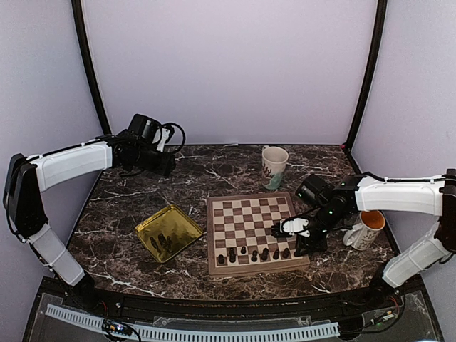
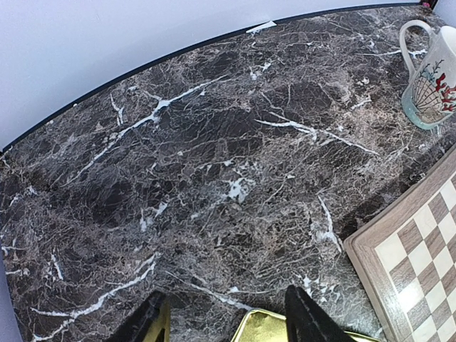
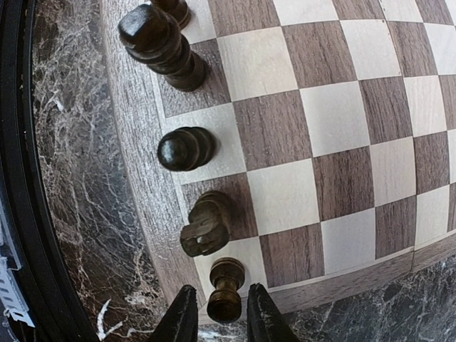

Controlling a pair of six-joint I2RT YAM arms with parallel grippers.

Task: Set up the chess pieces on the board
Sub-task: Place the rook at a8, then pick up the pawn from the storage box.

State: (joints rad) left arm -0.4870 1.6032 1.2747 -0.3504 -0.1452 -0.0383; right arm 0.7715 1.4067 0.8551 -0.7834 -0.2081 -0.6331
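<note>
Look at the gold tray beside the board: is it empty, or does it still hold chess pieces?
Not empty: several small dark chess pieces lie in the gold tray, near its middle.

Inside a robotics lab's test cell: the left arm (image 1: 71, 162) and the right arm (image 1: 399, 194), both white-shelled with black joints, stand bolted at the near edge of a dark, marble-patterned worktop (image 1: 142, 199). Plain pale lilac panels (image 1: 228, 64) wall the cell in at the back and on both sides, framed by black poles (image 1: 89, 64). A white slotted cable duct (image 1: 214, 332) runs along the front edge. A chessboard (image 1: 249, 221), a gold tray (image 1: 169, 231), a patterned mug (image 1: 274, 165) and an orange-lined mug (image 1: 367, 229) sit out as props.
</note>
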